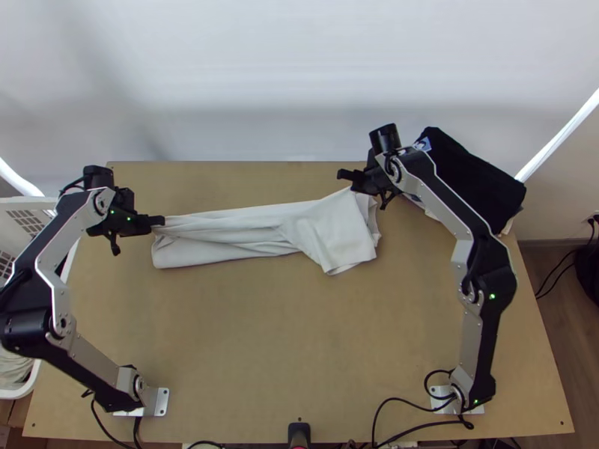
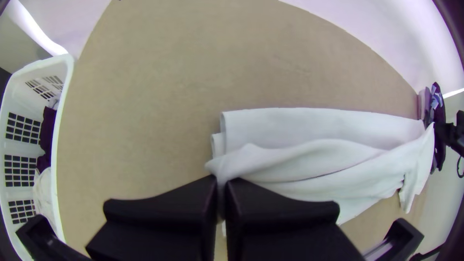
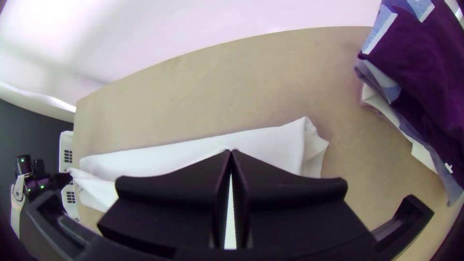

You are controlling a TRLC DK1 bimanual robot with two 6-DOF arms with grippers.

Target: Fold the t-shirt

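Left gripper (image 1: 159, 221): 2 wide flat black fingers closed, gripping the gathered end of the white cloth t-shirt (image 1: 329, 232). Right gripper (image 1: 344, 176): jaws closed on a raised fold near its other end. T-shirt lies lengthwise, creased, across the light wooden table (image 1: 262, 337).

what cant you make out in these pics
- left wrist view: the pinched edge of the t-shirt, hidden between the left gripper's jaws
- right wrist view: cloth behind the jaws of the right gripper
- top view: t-shirt's lower layers, under its folds
- top view: rest of the basket, cut off by the left edge
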